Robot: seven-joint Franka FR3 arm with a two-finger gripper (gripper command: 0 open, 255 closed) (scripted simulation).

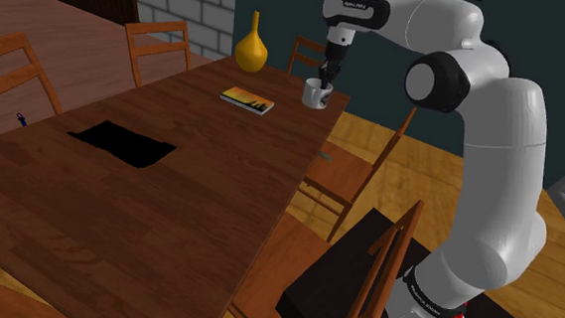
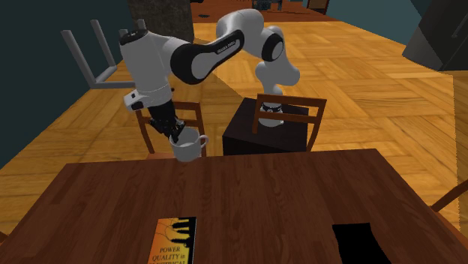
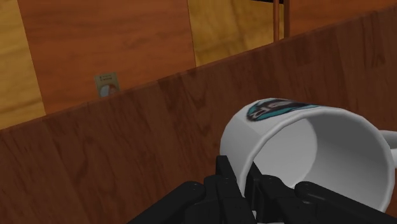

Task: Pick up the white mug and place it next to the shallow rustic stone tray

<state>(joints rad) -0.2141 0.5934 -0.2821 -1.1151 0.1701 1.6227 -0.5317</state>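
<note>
Claw (image 1: 324, 81) pinching the white mug (image 1: 317, 94) by its rim, upper middle of the shoulder view, at the table (image 1: 178, 212) corner; black tray (image 1: 122, 143) lies well apart, left of centre.

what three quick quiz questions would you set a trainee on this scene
1. True or false: the gripper is shut on the rim of the white mug.
2. Which thing lies flat on the table nearest the mug? A) a book B) a fork C) a plate
3. Fill in: the vase standing beyond the book in the shoulder view is ____ in colour.

Key: 1 true; 2 A; 3 yellow.
</note>
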